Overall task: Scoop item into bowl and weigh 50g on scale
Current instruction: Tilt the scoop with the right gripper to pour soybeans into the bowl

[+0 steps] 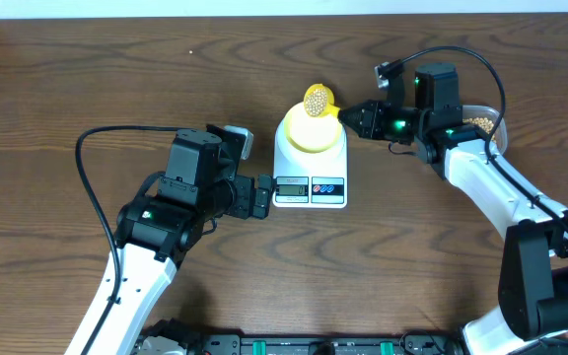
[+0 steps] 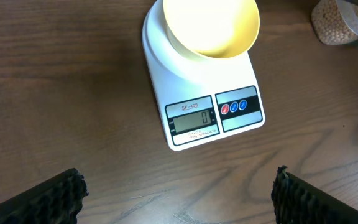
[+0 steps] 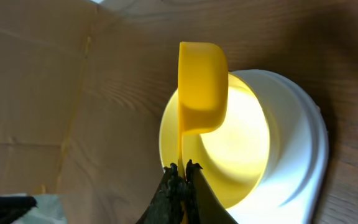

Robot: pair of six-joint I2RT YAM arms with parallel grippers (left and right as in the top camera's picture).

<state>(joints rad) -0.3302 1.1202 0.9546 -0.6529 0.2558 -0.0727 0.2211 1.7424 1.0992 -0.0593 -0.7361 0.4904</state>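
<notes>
Pale bowl (image 1: pixel 302 138) on scale (image 1: pixel 310 197), right gripper (image 1: pixel 349 115) clamped on yellow scoop (image 1: pixel 330 109) heaped with beans (image 1: pixel 316 98) above it, left gripper (image 2: pixel 179 193) wide open, empty, near scale's front edge

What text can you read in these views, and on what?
"SF-400": printed on the scale, just above its display.
"0": the digit on the display.
The small print under the display and the marks on the buttons are too small to read.
No other text is visible.

We see a robot lab bench: left arm (image 1: pixel 141 232) and right arm (image 1: pixel 491 187), cables (image 1: pixel 89 163) exposed, stand at a wooden table (image 1: pixel 67 89).
</notes>
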